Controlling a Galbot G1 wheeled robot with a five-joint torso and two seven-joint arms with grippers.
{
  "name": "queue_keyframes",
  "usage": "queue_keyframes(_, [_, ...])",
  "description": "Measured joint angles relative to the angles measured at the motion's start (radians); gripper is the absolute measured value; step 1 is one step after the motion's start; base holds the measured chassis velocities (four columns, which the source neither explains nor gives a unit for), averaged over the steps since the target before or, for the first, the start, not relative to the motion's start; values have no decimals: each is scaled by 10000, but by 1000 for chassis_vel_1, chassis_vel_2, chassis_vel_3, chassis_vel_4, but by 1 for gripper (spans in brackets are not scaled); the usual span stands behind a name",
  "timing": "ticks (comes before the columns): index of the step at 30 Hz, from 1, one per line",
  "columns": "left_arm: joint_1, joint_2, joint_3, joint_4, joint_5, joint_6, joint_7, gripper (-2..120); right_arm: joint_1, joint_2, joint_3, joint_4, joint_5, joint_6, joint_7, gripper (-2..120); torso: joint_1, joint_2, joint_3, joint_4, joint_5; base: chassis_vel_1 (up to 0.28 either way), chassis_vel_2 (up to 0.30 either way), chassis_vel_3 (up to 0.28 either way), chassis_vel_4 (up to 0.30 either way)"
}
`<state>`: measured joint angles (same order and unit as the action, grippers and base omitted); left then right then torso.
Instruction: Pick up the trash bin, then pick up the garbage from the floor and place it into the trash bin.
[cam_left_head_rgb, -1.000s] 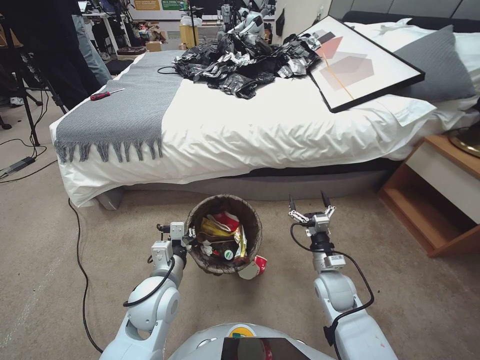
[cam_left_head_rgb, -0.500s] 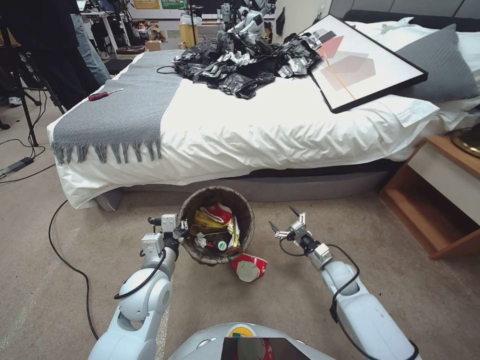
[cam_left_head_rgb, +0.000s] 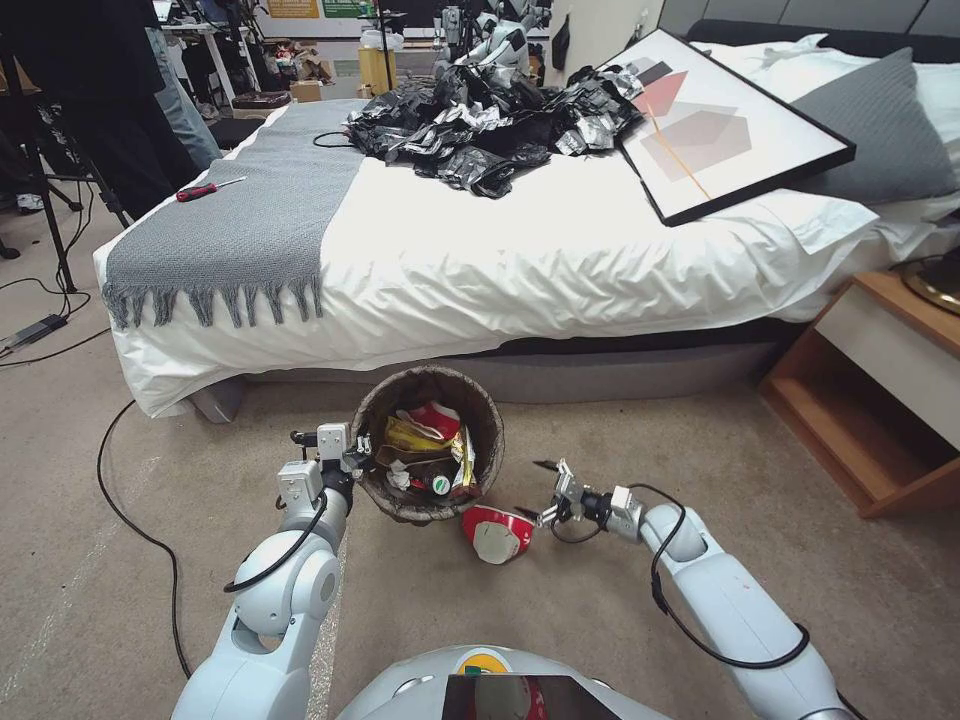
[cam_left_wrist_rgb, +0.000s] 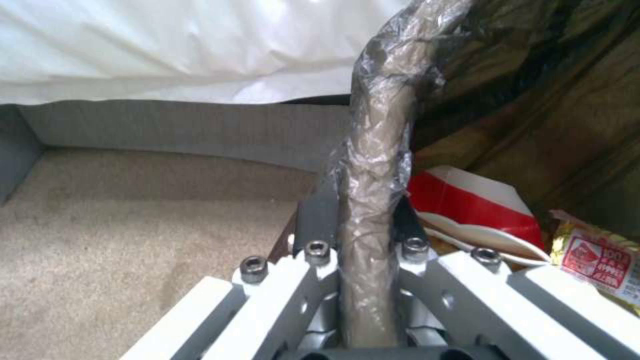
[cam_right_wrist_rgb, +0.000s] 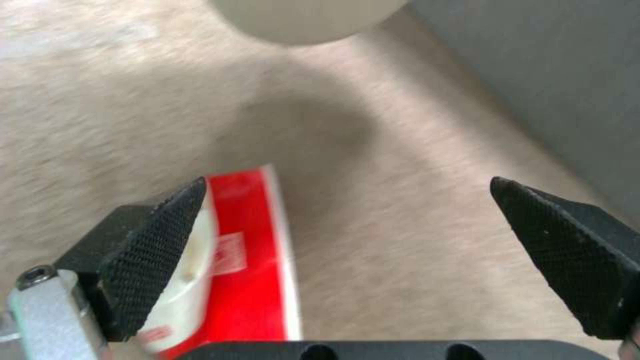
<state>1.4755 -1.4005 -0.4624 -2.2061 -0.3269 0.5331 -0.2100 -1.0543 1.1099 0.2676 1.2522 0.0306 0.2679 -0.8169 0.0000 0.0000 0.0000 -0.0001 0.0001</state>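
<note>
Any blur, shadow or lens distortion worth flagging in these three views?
Head view: wide-angle bending at the edges, otherwise sharp. Left wrist view: soft and blocky, the trash bin rim close to the lens. Right wrist view: carpet streaked with motion blur, a round shadow beyond the red cup.

Left gripper (cam_left_head_rgb: 362, 462): clamped on trash bin (cam_left_head_rgb: 372, 425) rim.
Right gripper (cam_left_head_rgb: 540, 490): fingers spread, just beside red-and-white cup (cam_left_head_rgb: 495, 534) on carpet (cam_left_head_rgb: 560, 600).

Beige carpet (cam_left_head_rgb: 150, 420), white bed (cam_left_head_rgb: 520, 260), wooden nightstand (cam_left_head_rgb: 880, 380)
</note>
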Motion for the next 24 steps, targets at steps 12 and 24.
queue_keyframes(12, [-12,-82,55,166,75,-2,1,2,69,-7,-659,-1033,119,98,-1431,100,0,0,0,0,-1,0,0,0,0])
queue_keyframes(24, [18,-130,164,217,182,-33,28,2,160,332,-1059,-1630,-112,258,-1359,100,0,0,0,1,-1,0,0,0,0])
